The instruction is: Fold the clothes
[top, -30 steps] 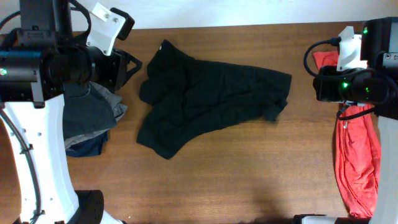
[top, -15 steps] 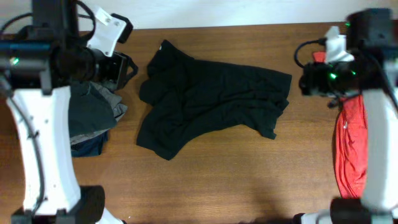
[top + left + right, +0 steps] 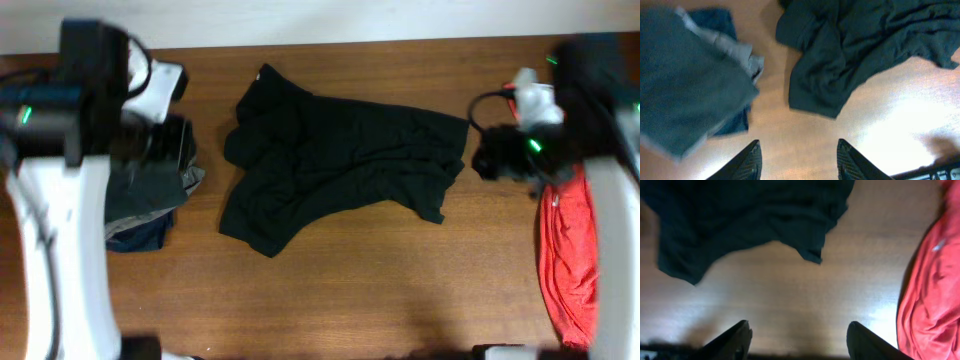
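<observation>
- A crumpled, matte black garment is spread at upper centre of the wood-grain tabletop.
- A red cloth is bunched at the right edge; grey and blue fabrics are piled at left.
- The left pincer and right pincer are held wide apart, empty.

Robot test bench, likely a lab.
A white left arm and right arm flank a wooden table by a pale wall. On it lie a black garment, a red garment and a grey pile; blur hides the rest.
</observation>
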You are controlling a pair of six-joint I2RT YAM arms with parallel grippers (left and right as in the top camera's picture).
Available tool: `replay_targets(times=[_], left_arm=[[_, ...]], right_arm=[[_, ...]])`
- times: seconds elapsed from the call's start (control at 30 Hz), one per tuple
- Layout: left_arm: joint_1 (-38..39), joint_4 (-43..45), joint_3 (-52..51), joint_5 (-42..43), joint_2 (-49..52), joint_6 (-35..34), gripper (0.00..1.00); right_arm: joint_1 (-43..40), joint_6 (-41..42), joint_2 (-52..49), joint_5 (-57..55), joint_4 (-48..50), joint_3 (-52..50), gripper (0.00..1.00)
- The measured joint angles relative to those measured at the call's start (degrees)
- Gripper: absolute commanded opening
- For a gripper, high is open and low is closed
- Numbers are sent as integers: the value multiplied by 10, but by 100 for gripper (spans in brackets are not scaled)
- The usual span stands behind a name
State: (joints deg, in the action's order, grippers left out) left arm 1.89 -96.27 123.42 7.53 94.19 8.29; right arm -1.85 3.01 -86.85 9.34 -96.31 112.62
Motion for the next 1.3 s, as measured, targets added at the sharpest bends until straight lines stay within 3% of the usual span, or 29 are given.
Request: replay_targets(times=[0.1, 0.2, 0.33, 0.57, 0.87, 0.97, 1.07, 1.17, 1.3], left_arm=[[0, 3, -79, -18, -82, -20, 54], [0, 38, -152, -24, -116, -31, 58], [0, 143, -293, -7, -116, -44, 59], [0, 316, -532, 61, -38, -66, 59], [0, 436, -568, 63, 93, -73, 57], [0, 447, -568, 44, 129, -74, 38], [-2, 443, -567, 31, 145, -75, 0], [-3, 423, -567, 25, 151, -77, 1], [-4, 332, -564, 23, 154, -89, 1]], right_arm=[[0, 2, 124, 0, 33, -32, 80], [0, 23, 222, 0, 84, -106, 81], [-1, 72, 303, -7, 185, -281, 82], [-1, 137, 225, 11, 324, -554, 80], [-2, 151, 143, 41, 402, -578, 80], [-2, 151, 129, 43, 405, -578, 80], [-2, 151, 126, 43, 407, -578, 82], [-2, 152, 126, 42, 412, -578, 84], [-2, 152, 126, 38, 429, -578, 80]])
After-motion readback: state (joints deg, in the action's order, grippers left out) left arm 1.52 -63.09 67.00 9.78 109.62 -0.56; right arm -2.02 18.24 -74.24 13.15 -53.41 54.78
